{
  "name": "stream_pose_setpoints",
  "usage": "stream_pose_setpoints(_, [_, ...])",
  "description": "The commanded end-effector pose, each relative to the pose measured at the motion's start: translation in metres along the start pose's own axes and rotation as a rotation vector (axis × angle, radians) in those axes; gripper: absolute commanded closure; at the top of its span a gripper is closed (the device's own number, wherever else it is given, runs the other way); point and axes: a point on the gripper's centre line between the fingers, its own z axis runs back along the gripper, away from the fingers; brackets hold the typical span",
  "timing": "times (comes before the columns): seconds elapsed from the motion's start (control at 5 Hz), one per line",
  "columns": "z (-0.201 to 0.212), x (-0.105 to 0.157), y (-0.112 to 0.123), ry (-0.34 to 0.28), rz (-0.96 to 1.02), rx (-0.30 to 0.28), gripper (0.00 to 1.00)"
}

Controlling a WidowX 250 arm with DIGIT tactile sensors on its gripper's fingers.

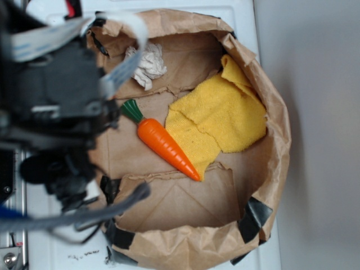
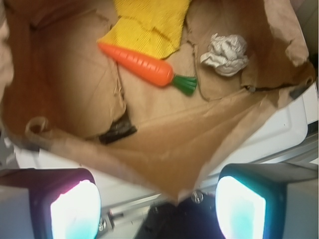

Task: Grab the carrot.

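Hovering my gripper (image 2: 158, 209) outside the paper bag (image 2: 209, 129) | jaws wide, empty | carrot (image 2: 139, 63) lies flat against yellow cloth (image 2: 149, 20), reachable from above

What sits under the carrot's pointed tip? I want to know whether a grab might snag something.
The carrot lies on the brown paper bag floor, its tip over the yellow cloth edge. Whatever lies beneath the cloth is hidden. The gripper is open.

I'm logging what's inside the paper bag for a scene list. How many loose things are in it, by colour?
Orange: 1, the carrot
Yellow: 1, the cloth
White: 1, the crumpled paper wad
Total: 3
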Motion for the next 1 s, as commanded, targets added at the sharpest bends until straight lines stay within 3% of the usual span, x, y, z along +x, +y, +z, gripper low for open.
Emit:
stream_pose_setpoints(0.0, [0.008, 0.023, 0.01, -0.067, 0.138, 0.016, 0.0])
stream_pose_setpoints(0.6, [0.008, 0.023, 0.01, -0.067, 0.138, 0.016, 0.0])
stream_pose_setpoints(0.8, [0.0, 0.044, 0.008, -0.089, 0.197, 0.002, 0.0])
